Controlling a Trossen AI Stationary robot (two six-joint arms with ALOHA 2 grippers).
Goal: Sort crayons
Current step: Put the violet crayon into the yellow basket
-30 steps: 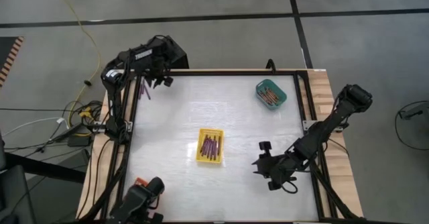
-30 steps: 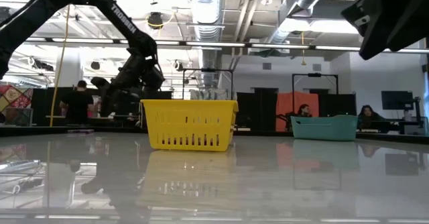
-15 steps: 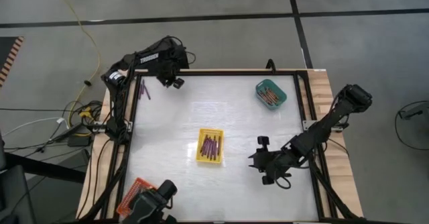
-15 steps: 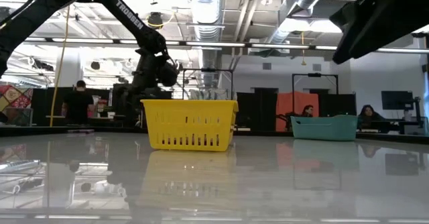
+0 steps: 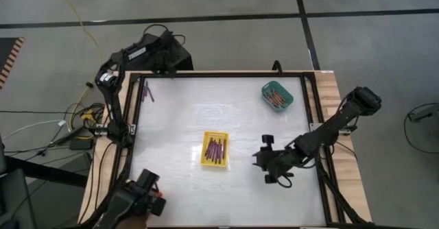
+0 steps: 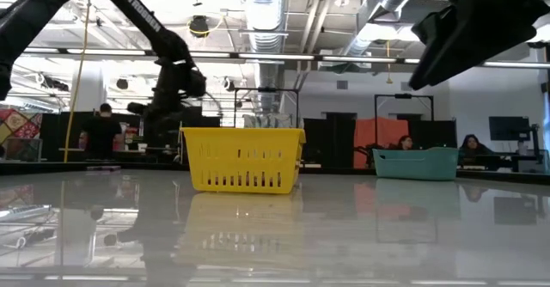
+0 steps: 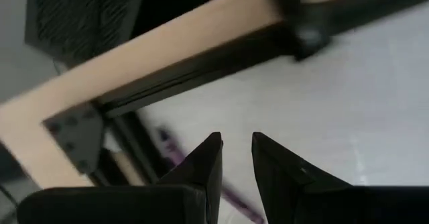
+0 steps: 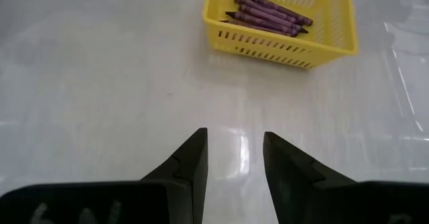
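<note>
White table lying under both arms, purple crayons sitting in the central yellow tray, right gripper hovering nearby, fingers parted and empty, left gripper hanging narrowly parted over the far-left corner.

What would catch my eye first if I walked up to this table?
Probably the yellow basket in the middle of the white table, holding purple crayons. A teal tray of reddish crayons sits in the far right corner. The right gripper hangs open near the yellow basket, empty.
</note>
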